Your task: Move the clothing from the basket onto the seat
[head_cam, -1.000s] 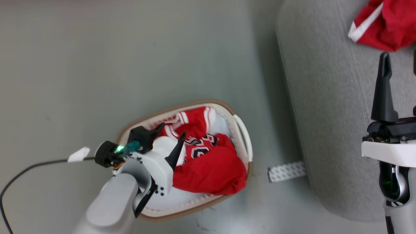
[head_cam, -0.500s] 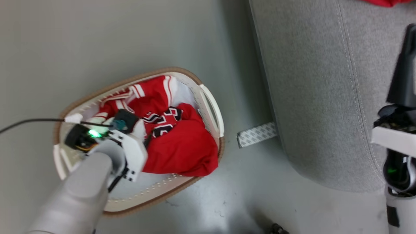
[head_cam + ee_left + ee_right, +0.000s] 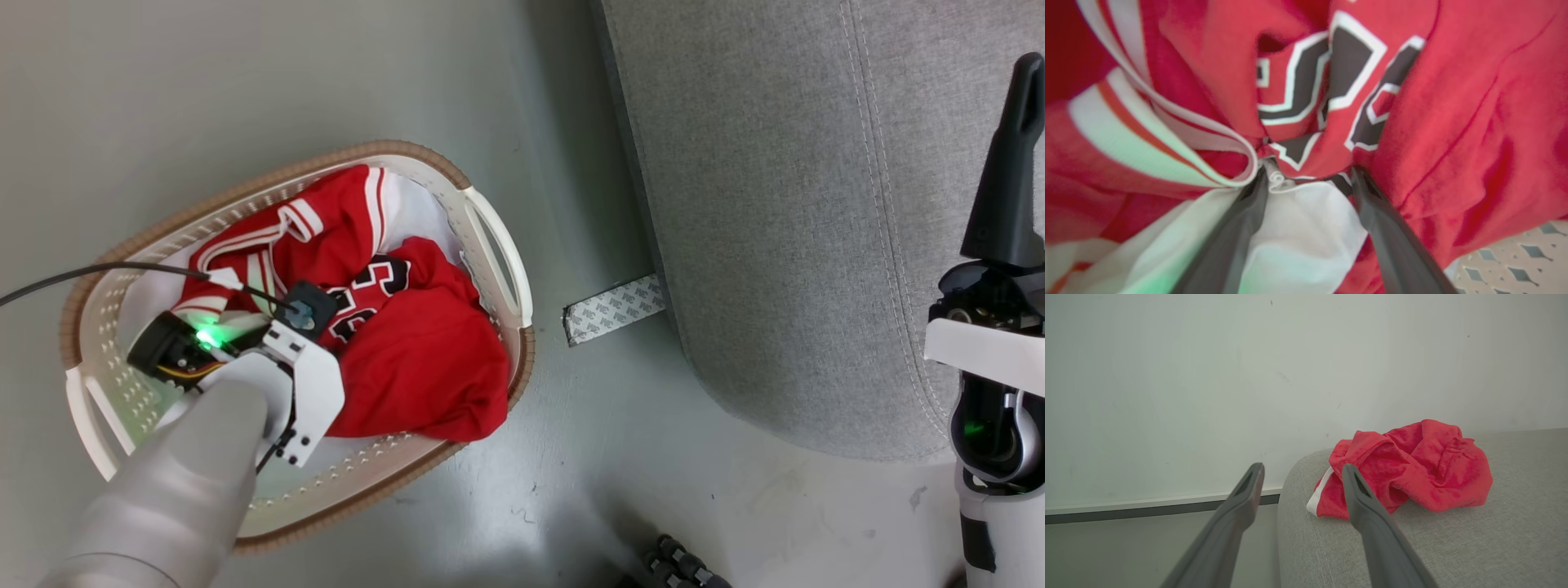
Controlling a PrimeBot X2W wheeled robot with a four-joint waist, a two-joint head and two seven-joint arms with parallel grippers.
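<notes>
Grey-green floor (image 3: 245, 73) lay bare on every side of the basket (image 3: 367, 149), with an open lane between its brown rim and the seat (image 3: 775, 204), whose rounded corner stood near it but apart. My left gripper (image 3: 1309, 173) was down inside the basket. Its fingers were spread apart and pressed into the red numbered jersey (image 3: 424, 376), with a white fold bunched between them and nothing clamped. A second before, those fingers had hung above the cloth; my head had also tipped since, so the whole view slid. My right gripper (image 3: 1301, 468) hovered over the seat's edge with its fingers wide apart. Red shorts (image 3: 1412, 473) lay crumpled on the cushion just beyond them, before the pale wall (image 3: 1208, 375). A patterned tape strip (image 3: 614, 309) ran across the floor up to the seat's base. A black cable (image 3: 82, 276) crossed the basket's left rim to my wrist.
</notes>
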